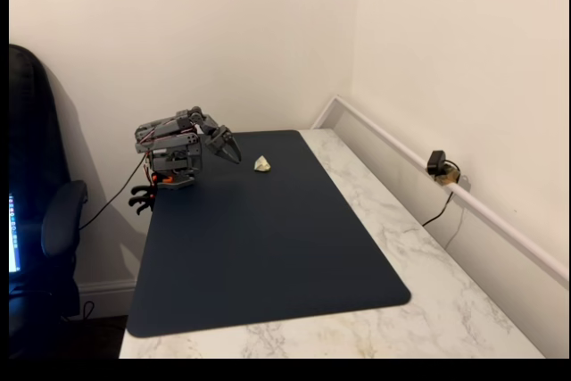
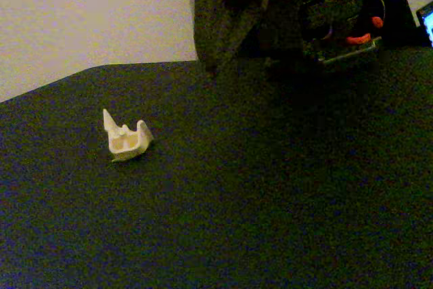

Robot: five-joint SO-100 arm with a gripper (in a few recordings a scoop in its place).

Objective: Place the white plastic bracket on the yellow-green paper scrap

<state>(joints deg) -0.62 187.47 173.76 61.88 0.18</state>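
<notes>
Lying near mat's far edge: white plastic bracket.

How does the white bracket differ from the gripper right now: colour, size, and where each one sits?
Colour: the white plastic bracket is off-white, while the gripper is dark grey.
Size: the bracket is far smaller than the gripper.
Pose: the bracket lies on the dark mat with its prongs pointing up; the gripper is apart from it and not touching it.
Shared: in a fixed view, both are at the mat's far end.
</notes>
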